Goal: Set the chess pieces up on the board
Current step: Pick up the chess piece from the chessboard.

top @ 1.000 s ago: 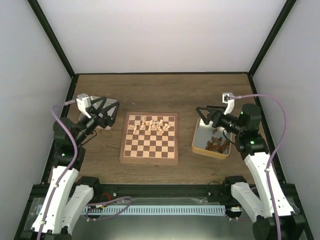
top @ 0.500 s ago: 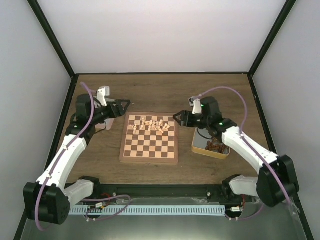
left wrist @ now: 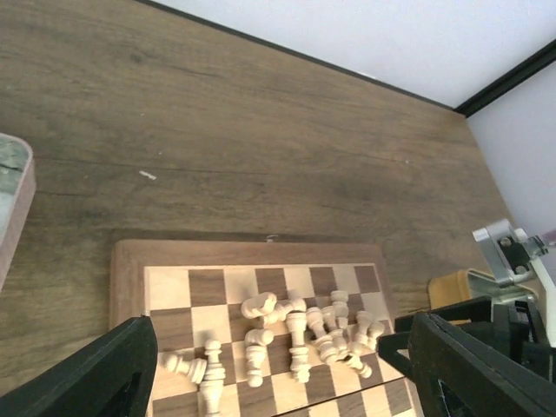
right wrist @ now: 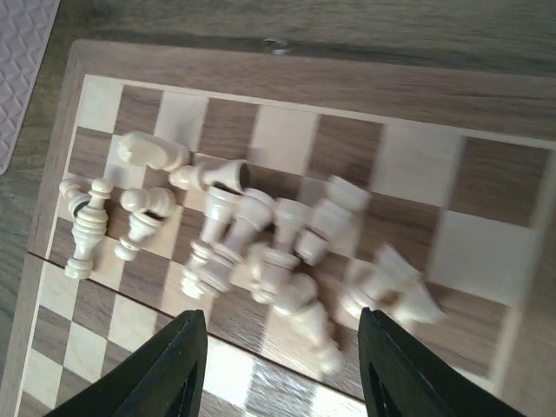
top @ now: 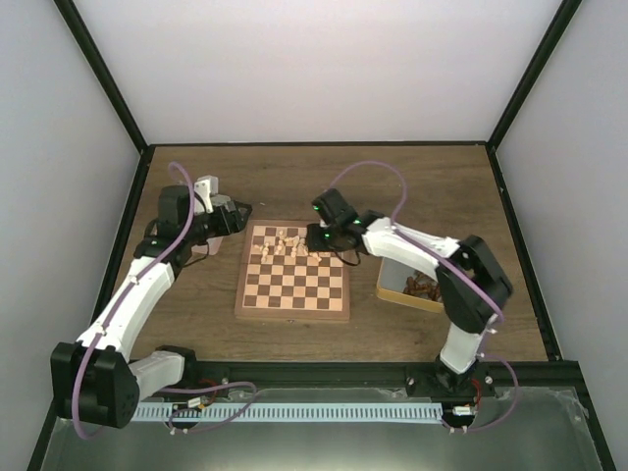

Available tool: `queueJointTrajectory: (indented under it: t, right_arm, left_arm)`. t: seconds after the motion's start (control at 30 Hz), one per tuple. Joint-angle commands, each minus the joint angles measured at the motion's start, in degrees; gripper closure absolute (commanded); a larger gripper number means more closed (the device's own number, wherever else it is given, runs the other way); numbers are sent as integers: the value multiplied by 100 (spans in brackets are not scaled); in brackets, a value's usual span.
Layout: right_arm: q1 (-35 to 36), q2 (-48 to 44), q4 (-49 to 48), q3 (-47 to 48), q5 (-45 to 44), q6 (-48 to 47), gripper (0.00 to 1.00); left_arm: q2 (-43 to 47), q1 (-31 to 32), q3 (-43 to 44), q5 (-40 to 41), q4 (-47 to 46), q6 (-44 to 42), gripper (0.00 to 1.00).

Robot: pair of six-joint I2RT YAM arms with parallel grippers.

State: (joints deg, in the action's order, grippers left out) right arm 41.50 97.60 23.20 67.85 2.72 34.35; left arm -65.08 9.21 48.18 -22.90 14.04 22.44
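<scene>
In the top view the left gripper (top: pixel 234 218) is small and dark against the left arm (top: pixel 147 285), so its opening is hard to read there. The left wrist view shows it better: its fingers (left wrist: pixel 95 373) stand wide apart at the two lower corners, with nothing between them. The left tray (left wrist: pixel 13 200) is hidden under that arm from above, and the wrist view shows only a rounded corner of it, cut off by the left edge. The right gripper (top: pixel 317 238) hangs over the far part of the board (top: pixel 294 294), with its jaws moderately apart and holding nothing. Whether it touches any piece, I cannot tell. The chess pieces (top: pixel 294 242) lie in a loose heap on about the four farthest rows of the board, all that I can make out fallen on their sides. The right half of the right wrist view is blurred, so the pieces there cannot be counted. The right arm (top: pixel 422 250) crosses the right tray (top: pixel 388 285) and covers part of it. The dark pieces (top: pixel 424 287) inside are too small to tell apart. One second ago both arms were folded back at the sides of the table (top: pixel 294 177), the right gripper above its tray. Now both are stretched toward the far edge of the board, and both grippers are less open than before. The heap itself looks unchanged.
</scene>
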Motion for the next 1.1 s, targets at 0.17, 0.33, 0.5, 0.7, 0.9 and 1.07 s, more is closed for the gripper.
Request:
queueJointTrajectory:
  t: [0.17,0.33,0.5,0.7,0.9,1.07]
  right_arm:
    - [642,1547,708,2285,-583,-235,50]
    - [695,2149,1070,3056,-677,-373,55]
    - [702,2386,1107,3255,-561,-431,63]
    - [703,2679,1287,3499,-748,-367,68]
    - [704,2867,1300,3753,-731,-384,80]
    - [706,2920,1202,3832,-849,-458,87]
  left_arm:
    - [292,72,115,1433,553,-155,19]
    - [377,72,150,1818,643,-162,18]
    - [403,71,146,1785,626,-178,18]
    - [402,67,139,1802,609,-178,18]
    - [408,71,118,1827,608,-205,17]
    - [400,70,121,1815,593,-205,17]
